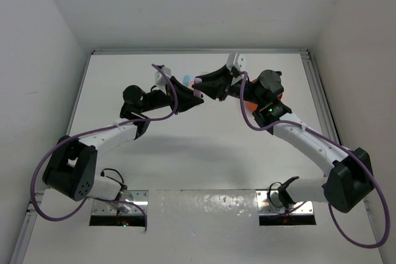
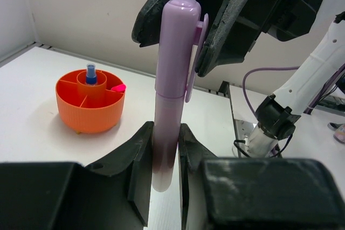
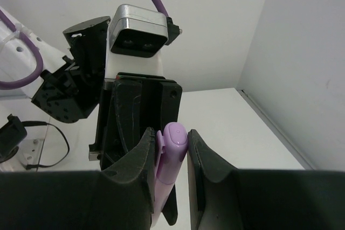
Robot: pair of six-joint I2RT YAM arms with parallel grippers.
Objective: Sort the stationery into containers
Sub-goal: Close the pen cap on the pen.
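Note:
A lilac marker (image 2: 175,74) with a clipped cap is held in the air between both arms. My left gripper (image 2: 165,130) is shut on the lower end of its barrel. My right gripper (image 3: 171,136) is shut on its cap (image 3: 175,141), coming in from the opposite side. In the top view the marker (image 1: 197,81) shows as a small lilac spot between the left gripper (image 1: 185,93) and the right gripper (image 1: 213,82). The orange tub (image 2: 86,112) stands on the table, with a small blue bottle (image 2: 91,74) in its centre well and a pink piece (image 2: 118,87) in an outer compartment.
In the top view the orange tub (image 1: 249,107) is mostly hidden under the right arm. White walls close in the table on the left, back and right. The left arm's wrist camera (image 3: 137,30) looms close in the right wrist view.

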